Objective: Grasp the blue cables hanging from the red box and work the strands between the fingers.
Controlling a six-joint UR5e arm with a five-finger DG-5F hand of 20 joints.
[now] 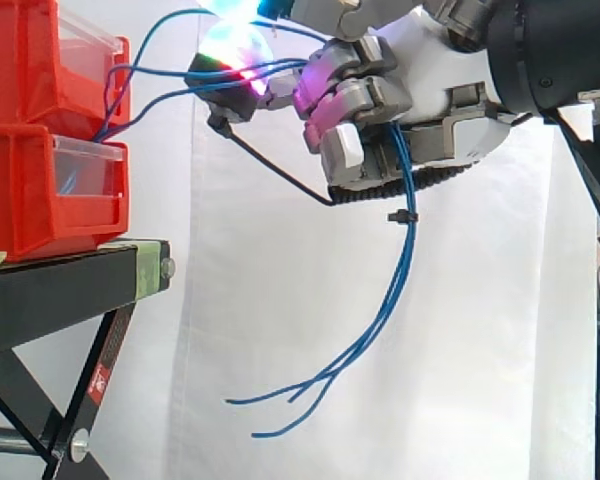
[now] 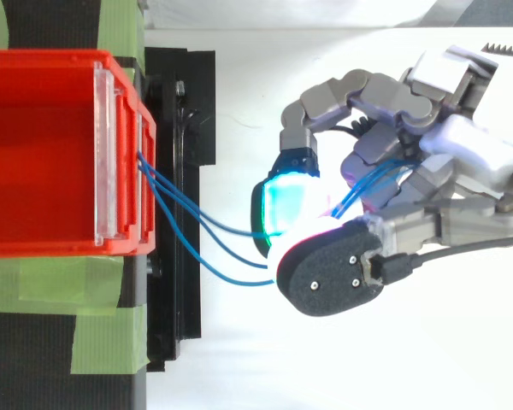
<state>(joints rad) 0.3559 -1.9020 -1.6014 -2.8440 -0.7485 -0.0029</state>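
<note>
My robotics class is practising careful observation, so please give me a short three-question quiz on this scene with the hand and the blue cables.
1. How many red bins are stacked on the black stand?
2. True or false: the loose ends of the blue cables rest on the stand.
3. The hand is: A) open and clear of the cables; B) curled round the cables; C) reaching inside a bin.
Key: 1. Two. 2. False: they hang free below the hand. 3. B.
</note>
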